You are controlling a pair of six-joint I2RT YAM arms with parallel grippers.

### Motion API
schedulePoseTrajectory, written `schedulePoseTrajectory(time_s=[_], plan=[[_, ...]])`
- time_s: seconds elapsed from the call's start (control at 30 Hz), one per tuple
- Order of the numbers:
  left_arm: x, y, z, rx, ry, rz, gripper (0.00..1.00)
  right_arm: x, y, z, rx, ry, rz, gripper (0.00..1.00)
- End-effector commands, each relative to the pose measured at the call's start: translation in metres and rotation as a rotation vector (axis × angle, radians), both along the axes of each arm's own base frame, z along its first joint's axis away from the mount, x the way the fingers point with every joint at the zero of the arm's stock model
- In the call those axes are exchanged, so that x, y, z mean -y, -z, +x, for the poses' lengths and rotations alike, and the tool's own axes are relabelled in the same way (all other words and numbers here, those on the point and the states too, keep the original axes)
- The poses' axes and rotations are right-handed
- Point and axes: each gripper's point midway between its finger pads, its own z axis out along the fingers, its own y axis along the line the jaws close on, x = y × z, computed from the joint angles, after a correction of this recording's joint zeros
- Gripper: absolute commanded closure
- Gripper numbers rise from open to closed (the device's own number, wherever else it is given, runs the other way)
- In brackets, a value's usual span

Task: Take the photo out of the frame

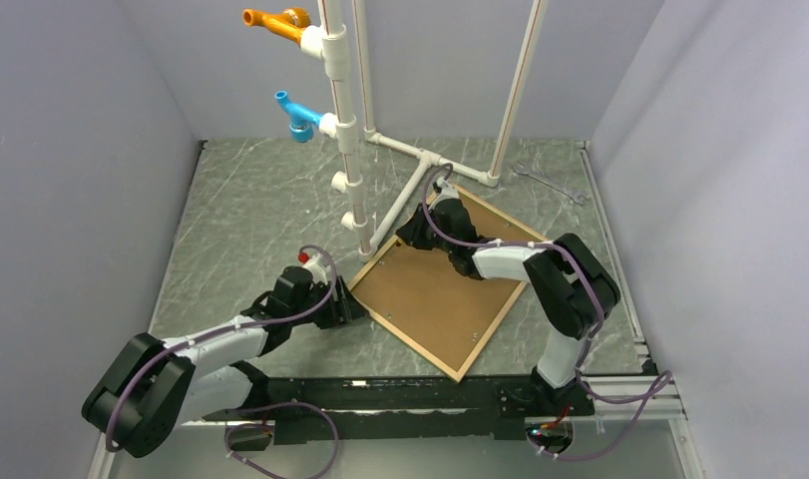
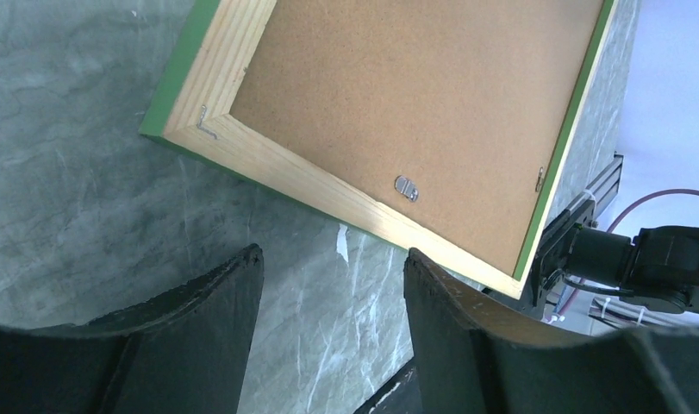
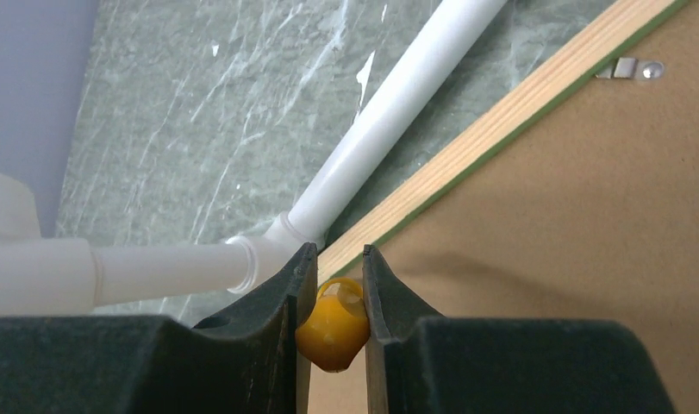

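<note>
The frame (image 1: pixel 404 334) lies face down on the table, with pale wood rails and green edges. Its brown backing board (image 1: pixel 450 289) faces up and hides the photo. My left gripper (image 1: pixel 352 307) is open and empty, low over the table just off the frame's left corner. In the left wrist view (image 2: pixel 333 259) the frame's rail (image 2: pixel 328 194) and a metal turn clip (image 2: pixel 406 187) lie just ahead. My right gripper (image 1: pixel 410 235) is at the frame's far-left side. In the right wrist view (image 3: pixel 339 254) it is shut on a small yellow-orange rounded piece (image 3: pixel 333 328) over the backing (image 3: pixel 570 241).
A white pipe stand (image 1: pixel 345 120) rises at the back, with orange (image 1: pixel 275 22) and blue (image 1: pixel 298 115) fittings; one floor pipe (image 3: pixel 397 103) runs beside the frame's far edge. A metal wrench (image 1: pixel 550 183) lies at the back right. Grey walls enclose the table.
</note>
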Motion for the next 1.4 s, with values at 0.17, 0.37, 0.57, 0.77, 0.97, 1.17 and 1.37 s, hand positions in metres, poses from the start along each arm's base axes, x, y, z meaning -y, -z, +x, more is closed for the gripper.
schedulePoseTrajectory(time_s=[0.17, 0.37, 0.57, 0.77, 0.97, 1.17, 1.37], plan=[[0.013, -0.014, 0.013, 0.044, 0.017, -0.057, 0.37, -0.030, -0.012, 0.012, 0.011, -0.113, 0.134, 1.00], [0.014, -0.013, 0.014, 0.040, 0.019, -0.064, 0.37, -0.035, 0.000, -0.003, -0.031, -0.169, 0.163, 1.00], [0.015, -0.012, 0.014, 0.039, 0.019, -0.067, 0.38, -0.037, 0.012, -0.013, -0.062, -0.203, 0.174, 1.00], [0.014, -0.011, 0.014, 0.040, 0.016, -0.063, 0.38, -0.042, 0.018, -0.024, -0.083, -0.255, 0.207, 1.00], [0.013, -0.005, 0.016, 0.030, 0.007, -0.050, 0.38, -0.044, 0.014, -0.032, -0.083, -0.290, 0.238, 1.00], [0.017, -0.004, 0.018, 0.025, 0.011, -0.062, 0.42, -0.047, 0.016, -0.035, -0.095, -0.308, 0.249, 1.00], [0.017, -0.003, 0.016, 0.019, 0.012, -0.067, 0.42, -0.048, 0.019, -0.038, -0.113, -0.314, 0.263, 1.00]])
